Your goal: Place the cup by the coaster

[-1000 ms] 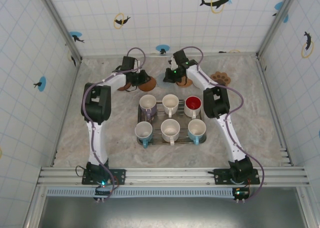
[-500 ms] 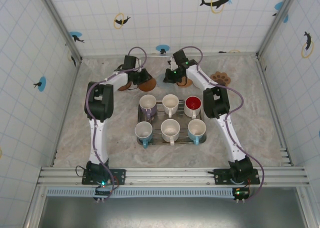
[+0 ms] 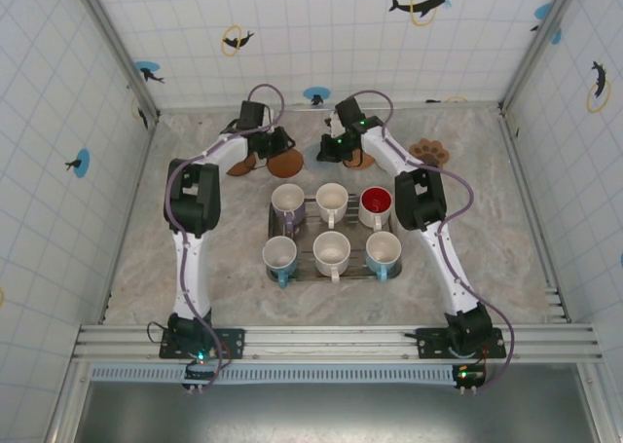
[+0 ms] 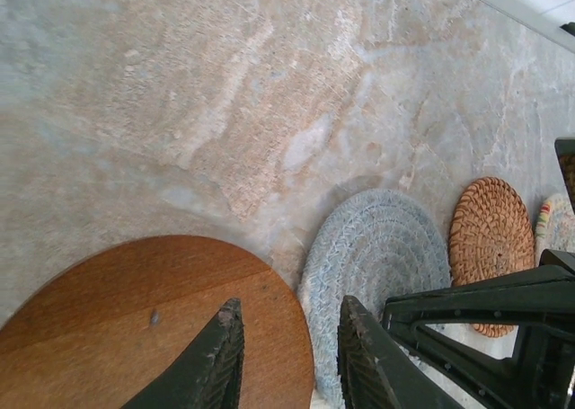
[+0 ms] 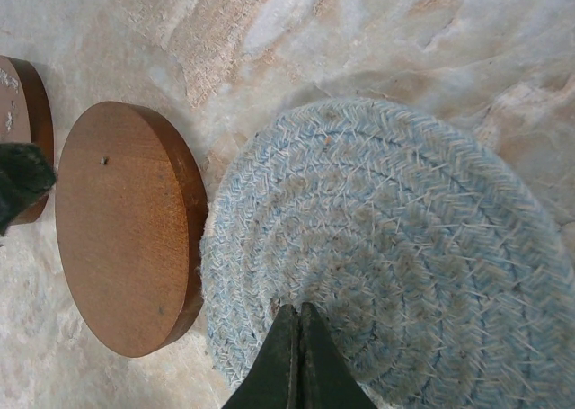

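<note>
Left jaws ajar over wooden disc point(image 4: 135, 328); right jaws closed over mat point(image 5: 404, 247).

A purpose-built robot test cell.
White gridded wall panels point(image 3: 321, 44) with dolphin stickers point(image 3: 425, 0) box me in on three sides; a ribbed aluminium rail point(image 3: 331, 339) carries my arm bases point(image 3: 200, 342) at the near edge of the beige marbled tabletop point(image 3: 506, 239).

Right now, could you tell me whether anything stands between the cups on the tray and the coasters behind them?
Nothing lies on the table between the cups and the coasters. But both arms reach there: left jaws above the wooden coaster, right jaws shut over the blue woven coaster.
</note>
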Available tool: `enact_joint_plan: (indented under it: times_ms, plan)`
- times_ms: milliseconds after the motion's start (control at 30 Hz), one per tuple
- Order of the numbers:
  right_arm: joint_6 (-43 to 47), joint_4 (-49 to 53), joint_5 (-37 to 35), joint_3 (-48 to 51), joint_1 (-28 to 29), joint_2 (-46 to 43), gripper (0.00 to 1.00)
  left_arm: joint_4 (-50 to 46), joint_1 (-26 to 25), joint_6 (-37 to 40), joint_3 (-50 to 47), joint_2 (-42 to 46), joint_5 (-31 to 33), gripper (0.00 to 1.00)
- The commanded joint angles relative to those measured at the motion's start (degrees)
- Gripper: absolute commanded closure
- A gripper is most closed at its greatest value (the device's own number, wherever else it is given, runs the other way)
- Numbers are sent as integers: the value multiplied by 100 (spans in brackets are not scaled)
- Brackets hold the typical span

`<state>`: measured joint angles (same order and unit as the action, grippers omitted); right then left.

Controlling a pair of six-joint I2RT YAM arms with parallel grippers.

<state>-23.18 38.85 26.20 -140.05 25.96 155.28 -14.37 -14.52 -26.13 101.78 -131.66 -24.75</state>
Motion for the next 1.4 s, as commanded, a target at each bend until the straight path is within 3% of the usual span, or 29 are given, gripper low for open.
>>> enact_joint_plan:
  times_ms: [0, 200, 333, 600, 867, 1367]
  plan:
    - [-23, 295, -53, 180, 42, -155, 98, -332, 167, 198, 130, 636, 369, 67]
    - [-80, 131, -58, 114, -33, -327, 91, -992, 378, 662, -272, 1591, 1375, 57]
    - [-203, 61, 143, -27, -90, -452, 79, -1262, 458, 861, -927, 2220, 1953, 51]
    - [-37, 121, 141, 134, -134, -1124, 71, -1162, 871, 908, -2604, 3044, 2167, 41]
    - [249, 192, 34, 849, -189, -1894, 69, -715, 1249, 1014, -2729, 2643, 2046, 34]
    - [553, 88, -202, 2263, -284, -3044, 69, -151, 1650, 1321, -1471, 1244, 1503, 32]
